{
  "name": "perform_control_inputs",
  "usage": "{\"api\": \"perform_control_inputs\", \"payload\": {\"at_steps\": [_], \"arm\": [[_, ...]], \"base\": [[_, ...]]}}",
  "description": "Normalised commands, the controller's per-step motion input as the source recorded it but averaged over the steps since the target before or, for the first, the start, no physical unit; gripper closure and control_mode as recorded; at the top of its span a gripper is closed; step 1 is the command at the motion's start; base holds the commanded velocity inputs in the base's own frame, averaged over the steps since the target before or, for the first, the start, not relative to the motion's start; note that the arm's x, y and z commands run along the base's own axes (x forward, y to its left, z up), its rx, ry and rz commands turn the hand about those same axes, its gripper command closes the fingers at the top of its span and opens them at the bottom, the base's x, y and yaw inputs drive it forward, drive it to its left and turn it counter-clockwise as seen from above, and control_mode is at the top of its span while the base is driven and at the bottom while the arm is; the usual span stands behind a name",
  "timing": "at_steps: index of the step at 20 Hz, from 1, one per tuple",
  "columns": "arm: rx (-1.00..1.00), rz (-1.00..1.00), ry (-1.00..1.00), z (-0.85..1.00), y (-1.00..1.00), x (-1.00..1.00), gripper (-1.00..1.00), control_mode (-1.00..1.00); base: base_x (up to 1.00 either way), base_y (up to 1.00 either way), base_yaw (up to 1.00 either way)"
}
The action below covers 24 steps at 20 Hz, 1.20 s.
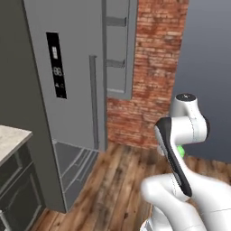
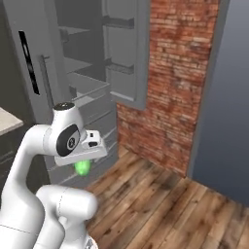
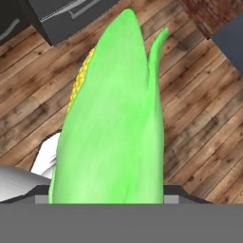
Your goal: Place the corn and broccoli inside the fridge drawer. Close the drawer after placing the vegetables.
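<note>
The corn [image 3: 114, 118], bright green husk with a strip of yellow kernels on its left side, stands between my fingers in the hand view and hides the tips. My gripper [image 3: 109, 192] is shut on it. From the base views a green end of the corn [image 2: 82, 168] [image 1: 181, 151] pokes out below the hand, held over the wooden floor in front of the fridge. Inside the open fridge [image 2: 87, 53], a pale tray-like fridge drawer [image 2: 91, 93] juts out below the shelves. The broccoli is out of view.
The fridge's left door [image 1: 67, 90] carries a dark display panel, and the right door [image 2: 129, 53] is swung open against the brick wall [image 2: 180, 82]. Solid grey lower drawers [image 1: 74, 169] sit beneath. A counter corner [image 1: 11, 137] lies at far left. Wooden floor [image 2: 170, 204] spreads to the right.
</note>
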Motion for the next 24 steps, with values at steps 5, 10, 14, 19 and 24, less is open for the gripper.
{"api": "perform_control_inputs", "payload": {"at_steps": [5,10,14,19,24], "arm": [[0.00,0.00,0.00,0.00,0.00,0.00,1.00,1.00],[0.00,0.00,0.00,0.00,0.00,0.00,1.00,1.00],[0.00,0.00,0.00,0.00,0.00,0.00,1.00,1.00],[0.00,0.00,0.00,0.00,0.00,0.00,1.00,1.00],[0.00,0.00,0.00,0.00,0.00,0.00,1.00,1.00]], "base": [[1.00,-0.29,0.31],[1.00,-0.01,0.47],[1.00,-0.15,0.51],[0.99,-0.45,0.54],[0.72,-0.48,0.55]]}}
